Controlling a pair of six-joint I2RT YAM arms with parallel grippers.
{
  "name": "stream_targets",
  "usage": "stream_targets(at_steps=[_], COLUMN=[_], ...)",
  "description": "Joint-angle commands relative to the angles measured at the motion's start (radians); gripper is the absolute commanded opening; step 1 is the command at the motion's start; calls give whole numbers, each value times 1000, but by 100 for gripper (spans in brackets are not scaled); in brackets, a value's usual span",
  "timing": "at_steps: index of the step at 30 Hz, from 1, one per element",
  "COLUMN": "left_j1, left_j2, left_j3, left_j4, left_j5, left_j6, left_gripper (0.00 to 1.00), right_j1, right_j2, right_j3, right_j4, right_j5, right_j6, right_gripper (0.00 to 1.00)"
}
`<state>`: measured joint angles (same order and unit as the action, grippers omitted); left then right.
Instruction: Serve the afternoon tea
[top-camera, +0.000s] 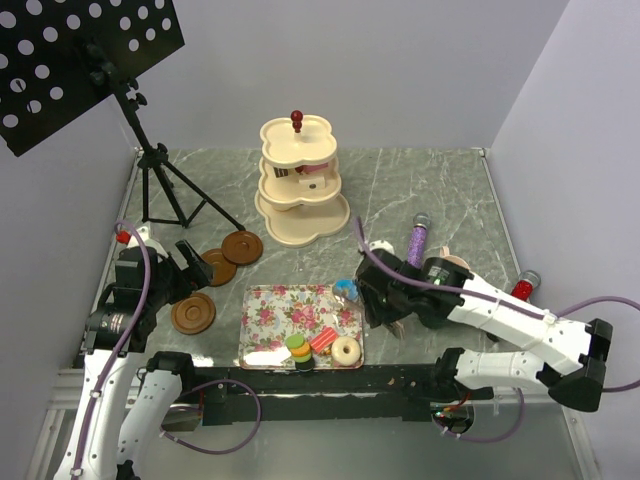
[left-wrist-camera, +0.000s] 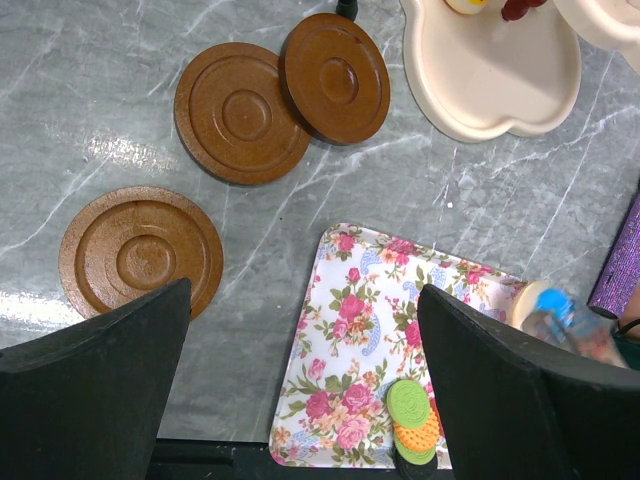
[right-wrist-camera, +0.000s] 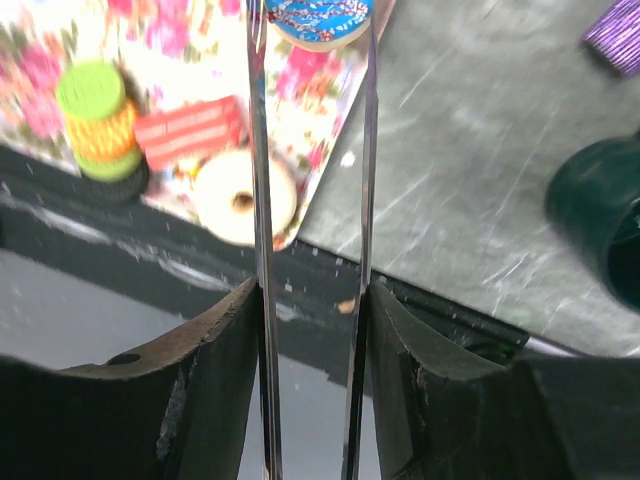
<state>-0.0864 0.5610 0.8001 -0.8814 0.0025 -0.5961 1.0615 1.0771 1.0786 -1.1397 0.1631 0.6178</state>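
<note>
On floral tray (top-camera: 285, 310), macarons (top-camera: 298, 350), doughnut (top-camera: 346, 350)

The bench (top-camera: 430, 185) lies bare across its far right, and the strip between the floral tray (top-camera: 285, 312) and the cream three-tier stand (top-camera: 300, 185) is open. On the left, three brown saucers (top-camera: 193, 313) and a music stand's tripod (top-camera: 165, 190) crowd the way. Right of the tray, the right arm (top-camera: 500, 315), a purple microphone (top-camera: 417, 243) and a dark teal mug (right-wrist-camera: 590, 215) block passage.

Brown saucers (top-camera: 193, 313) flat left; macarons (top-camera: 298, 350), doughnut (top-camera: 346, 350) on tray (top-camera: 285, 310).
</note>
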Motion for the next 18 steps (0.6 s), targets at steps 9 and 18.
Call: stream_targets(at_steps=[9, 18], left_j1=[2, 2], left_j2=[17, 8], left_j3=[-1, -1], left_j4=[9, 5], left_j5=[1, -27], left_j6=[-11, -22], left_gripper=[100, 100], right_j1=[-316, -426], right_j2=[53, 210], right_j3=[110, 198], right_j4=[242, 343], right_j5=[-53, -91], right_j6=[-220, -322], right_gripper=[35, 34])
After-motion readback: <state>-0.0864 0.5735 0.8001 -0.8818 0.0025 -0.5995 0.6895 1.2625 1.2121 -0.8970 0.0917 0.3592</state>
